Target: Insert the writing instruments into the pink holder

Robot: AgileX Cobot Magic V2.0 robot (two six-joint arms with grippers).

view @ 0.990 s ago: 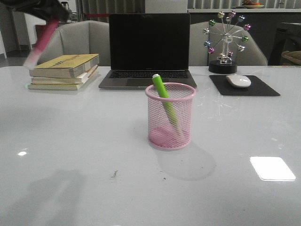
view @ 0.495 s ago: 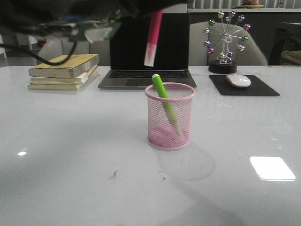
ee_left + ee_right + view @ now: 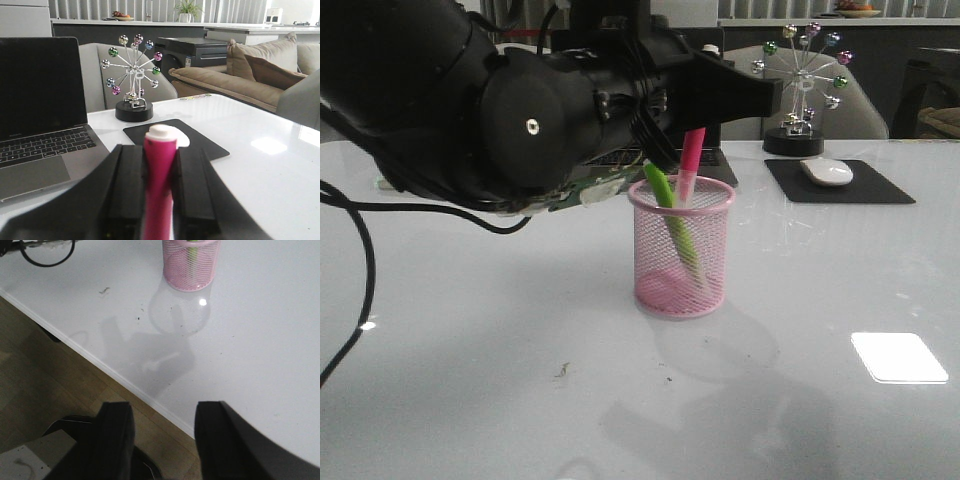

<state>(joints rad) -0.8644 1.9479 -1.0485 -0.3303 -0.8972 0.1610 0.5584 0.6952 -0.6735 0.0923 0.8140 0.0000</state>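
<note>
Pink mesh holder (image 3: 681, 250), lime-green marker (image 3: 663, 196), magenta marker (image 3: 691, 152), black laptop (image 3: 40, 90).

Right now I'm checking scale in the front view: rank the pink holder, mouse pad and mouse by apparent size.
1. pink holder, though nearer the camera
2. mouse pad
3. mouse

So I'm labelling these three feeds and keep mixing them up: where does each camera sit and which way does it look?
Front: faces forward over the white table at the pink wire-mesh cup; the left arm fills the upper left.
Left wrist: on the left arm, behind the left gripper clamping the magenta marker, toward the laptop.
Right wrist: above the table edge, open right gripper below.
Front and right wrist share the cup.
</note>
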